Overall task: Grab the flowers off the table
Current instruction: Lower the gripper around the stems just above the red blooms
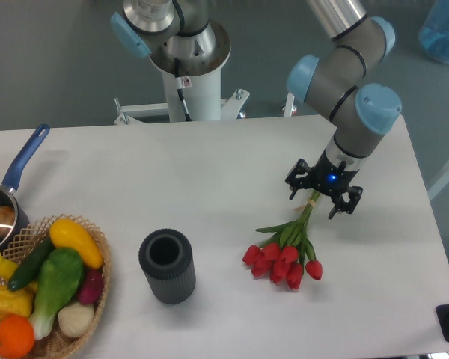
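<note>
Straddling stems | jaws spread open over flowers (284,254) | table (209,187)

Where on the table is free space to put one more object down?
Bare table lies between the saucepan and the gripper, and right of the flowers. The front-left corner is crowded: wicker basket, dark cylinder.

One flower bunch (288,250) – roughly nine tulips – one cylinder (167,265), basket (97,278), saucepan (15,179).
</note>
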Robot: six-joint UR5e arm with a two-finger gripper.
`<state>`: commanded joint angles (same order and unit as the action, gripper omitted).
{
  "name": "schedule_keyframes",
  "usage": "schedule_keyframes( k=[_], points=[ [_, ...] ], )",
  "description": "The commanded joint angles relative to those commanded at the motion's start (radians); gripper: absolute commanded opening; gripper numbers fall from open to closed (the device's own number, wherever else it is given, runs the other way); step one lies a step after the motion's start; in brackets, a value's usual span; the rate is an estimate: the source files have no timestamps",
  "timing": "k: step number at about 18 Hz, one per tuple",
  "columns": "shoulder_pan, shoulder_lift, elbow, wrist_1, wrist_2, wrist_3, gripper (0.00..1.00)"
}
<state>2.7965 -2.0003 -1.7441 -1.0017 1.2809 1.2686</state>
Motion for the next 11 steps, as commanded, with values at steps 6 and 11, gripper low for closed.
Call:
schedule_keyframes(
  k=[6,11],
  points=[
    [-0.002,-0.015,0.003,0.009,0.003,0.002,1.0],
    [-0.009,-0.023,0.003,0.02,0.003,-0.005,1.0]
  ],
)
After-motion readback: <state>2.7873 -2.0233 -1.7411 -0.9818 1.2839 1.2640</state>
